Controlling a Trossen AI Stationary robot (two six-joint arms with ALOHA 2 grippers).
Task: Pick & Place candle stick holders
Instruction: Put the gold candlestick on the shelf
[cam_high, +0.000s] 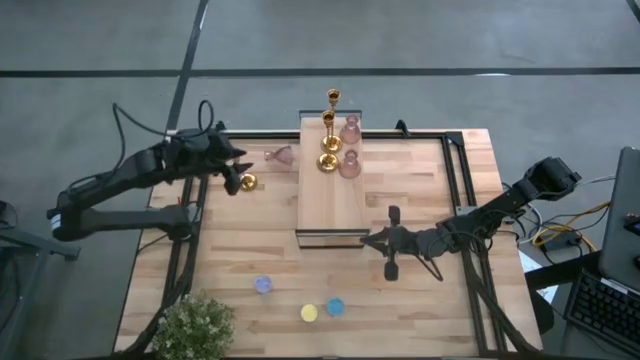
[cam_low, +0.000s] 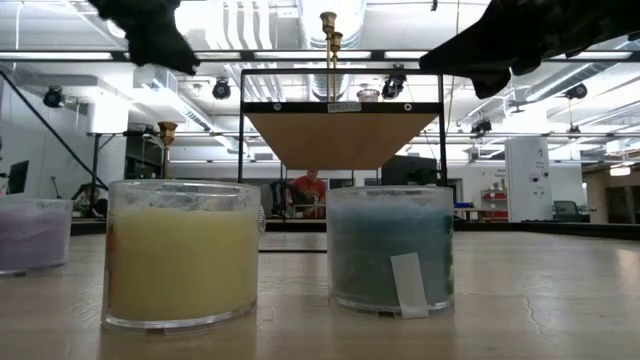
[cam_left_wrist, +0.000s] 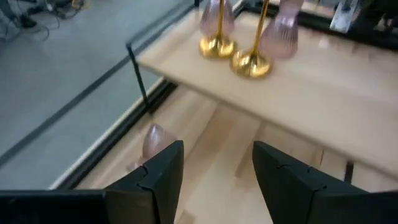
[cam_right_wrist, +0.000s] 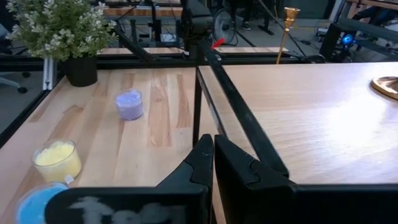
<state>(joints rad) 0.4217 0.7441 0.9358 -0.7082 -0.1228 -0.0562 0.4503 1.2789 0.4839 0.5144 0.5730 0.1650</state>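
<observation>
Candle stick holders: high view, gold holder (cam_high: 248, 181) upright on table just beside left gripper (cam_high: 236, 180); two gold, two pink on wood block (cam_high: 333, 205).
Low view: yellow cup (cam_low: 181, 252), blue cup (cam_low: 391, 247) up front.
Left wrist: fingers (cam_left_wrist: 163, 167) spread apart, nothing between; pink holder (cam_left_wrist: 152, 139) lying beyond.
Right wrist: right gripper (cam_right_wrist: 212, 149) pinched together, empty, beside block edge.

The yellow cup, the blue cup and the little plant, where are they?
yellow cup (cam_low: 181, 255), low view, on its front wall.
blue cup (cam_low: 390, 245), low view, on its front wall.
plant (cam_high: 195, 326), high view, on its leaves.
</observation>
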